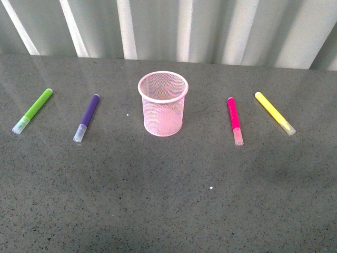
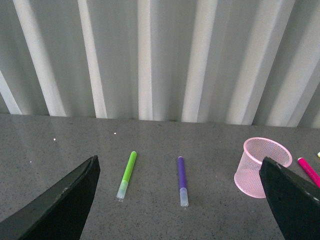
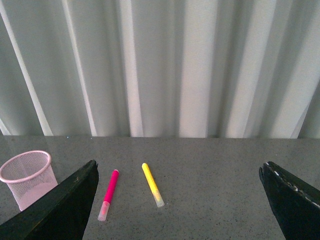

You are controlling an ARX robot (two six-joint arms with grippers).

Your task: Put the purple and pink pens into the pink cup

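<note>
Ahead of your left gripper [image 2: 178,160], jaws wide and empty, lies the purple pen [image 2: 182,180]; ahead of your right gripper [image 3: 178,164], equally wide, the pink pen [image 3: 109,194]. Farther, past one jaw of each, the pink cup [image 1: 162,105] stands empty: both insertions remain.

Counter [image 1: 168,211]: dark grey, stone-look, finely speckled, faintly glossy, with soft pale reflections toward its far edge. Behind it, a backdrop [image 1: 158,26] of vertical folds, pale grey-white in alternating bright and shadowed stripes; curtain or ribbed panel, cannot tell. Light even and diffuse; shadows on the counter short and weak.
</note>
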